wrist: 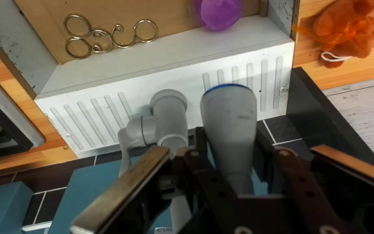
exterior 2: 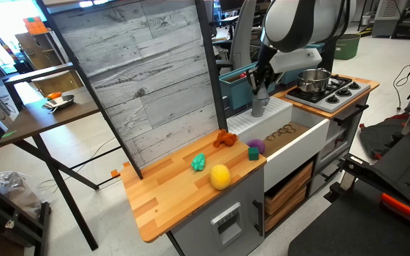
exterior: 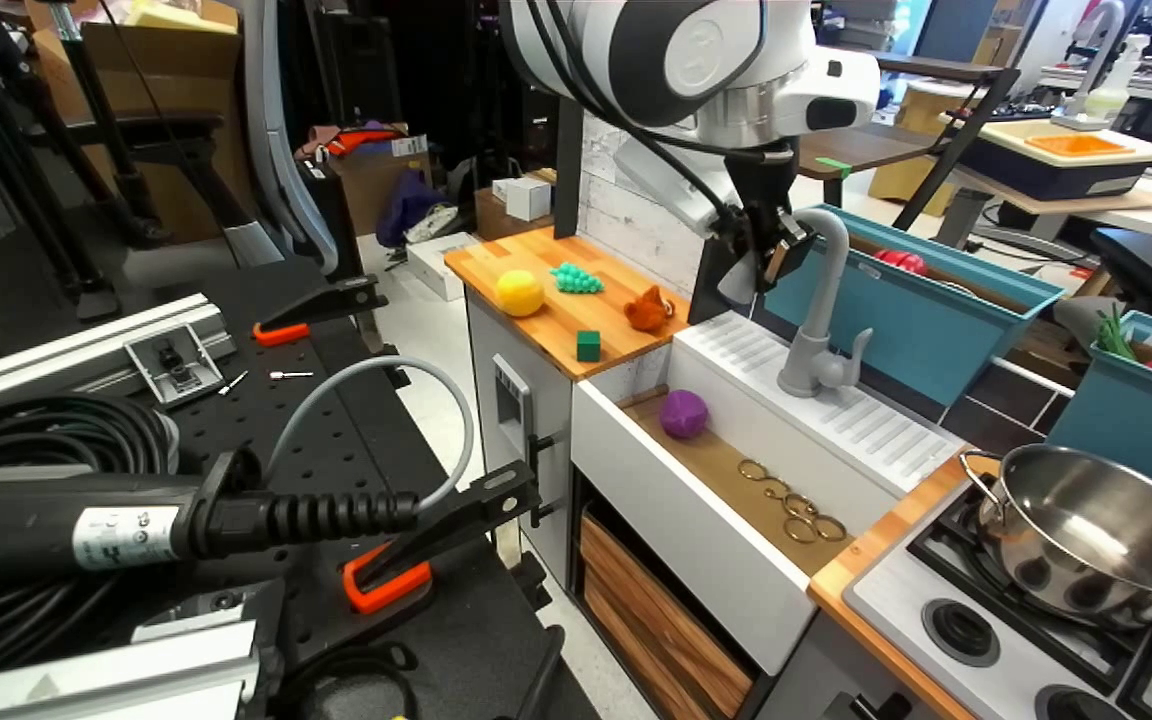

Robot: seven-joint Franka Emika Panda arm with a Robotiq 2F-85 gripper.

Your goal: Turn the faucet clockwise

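The black tool (wrist: 231, 144) is clasping the tapered spout (wrist: 228, 113) of the grey faucet (exterior: 822, 310) standing on the sink ledge (exterior: 876, 422) before me; pulling straight, not around, would be risking a slip.

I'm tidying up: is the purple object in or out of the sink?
In: an exterior view shows the purple object inside the white-walled sink.

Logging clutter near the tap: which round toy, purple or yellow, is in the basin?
The purple toy, on the brown basin floor with the metal rings; the yellow toy sits on the wooden counter.
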